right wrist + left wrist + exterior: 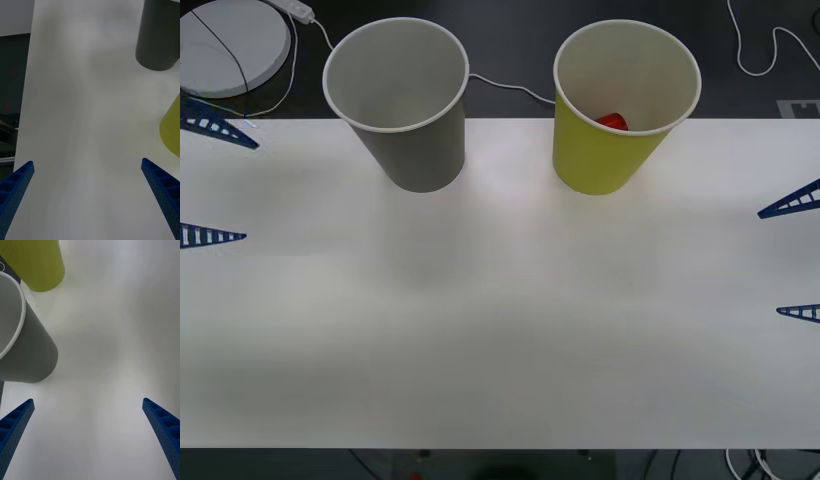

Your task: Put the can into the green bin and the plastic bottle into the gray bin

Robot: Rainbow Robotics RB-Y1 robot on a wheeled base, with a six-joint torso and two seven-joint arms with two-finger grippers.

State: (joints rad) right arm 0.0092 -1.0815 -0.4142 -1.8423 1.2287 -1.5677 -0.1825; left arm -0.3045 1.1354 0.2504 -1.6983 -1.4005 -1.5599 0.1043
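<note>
The gray bin [408, 100] stands at the back left of the white table [500, 330], and the green bin [620, 105] stands upright to its right. Inside the green bin a small red-orange patch of the can [612, 121] shows above the near rim. The plastic bottle is out of view. My left gripper [210, 180] hangs open at the table's left edge, level with the gray bin [30, 348] and far from the green bin [37, 266]. At the right edge my right gripper [795, 257] is open and holds nothing. Its wrist view shows the gray bin [157, 37] and the green bin [172, 131].
A round white device [230, 45] lies on the dark floor behind the table's left corner. White cables [510, 85] run behind the bins. The table's wide middle and front stretch bare between the two grippers.
</note>
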